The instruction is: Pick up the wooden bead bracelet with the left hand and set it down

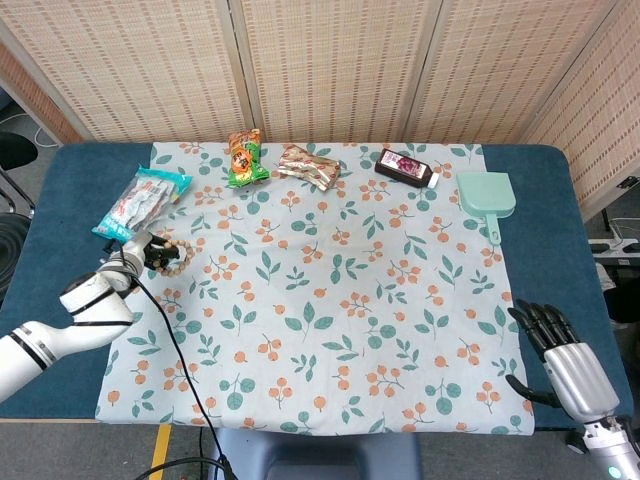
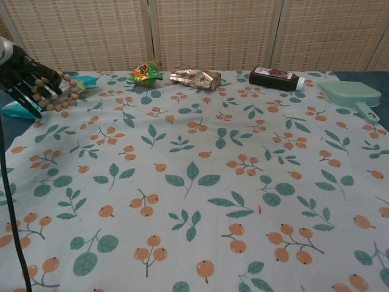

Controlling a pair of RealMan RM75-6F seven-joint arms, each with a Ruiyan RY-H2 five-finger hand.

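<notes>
- both views are bright and evenly lit, the light soft and diffuse with no clear direction.
- shadows are faint: only thin, soft ones hug the items on the tablecloth [image 1: 330, 290].
- no glare or blown-out patches.
- focus is sharp across both views.
- the chest view shows little edge distortion.

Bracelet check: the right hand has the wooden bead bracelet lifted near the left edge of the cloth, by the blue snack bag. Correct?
Not quite: the left hand holds the wooden bead bracelet, as the chest view shows. The right hand sits empty at the table's near right corner. The rest stands: it is by the blue snack bag.
</notes>
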